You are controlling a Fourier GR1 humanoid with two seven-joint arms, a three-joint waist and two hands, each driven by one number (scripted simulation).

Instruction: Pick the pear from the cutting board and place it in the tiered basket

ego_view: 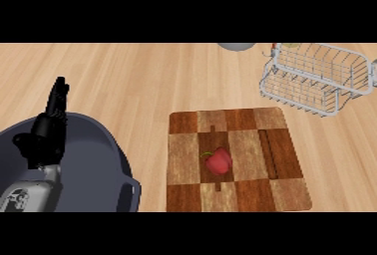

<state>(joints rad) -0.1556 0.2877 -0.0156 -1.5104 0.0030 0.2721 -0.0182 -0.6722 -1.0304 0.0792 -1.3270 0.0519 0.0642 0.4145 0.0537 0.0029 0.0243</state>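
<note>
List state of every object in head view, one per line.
pear: red, lying on the cutting board, not held
cutting board: flat on the counter
tiered basket: far right on the counter, visible tiers hold nothing
left hand: open, fingers straight, above the dark pot
dark pot: lower left, partly out of view
right hand: not in view

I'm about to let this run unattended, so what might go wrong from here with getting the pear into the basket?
1. The pear lies on the cutting board untouched, and only the left hand shows, open over the dark bowl, away from the fruit; the right hand is out of view.
2. The pear is rounded and may roll when fingers close.
3. The tiered basket sits at the far right, partly cut off, with raised wire walls the pear must clear.
</note>
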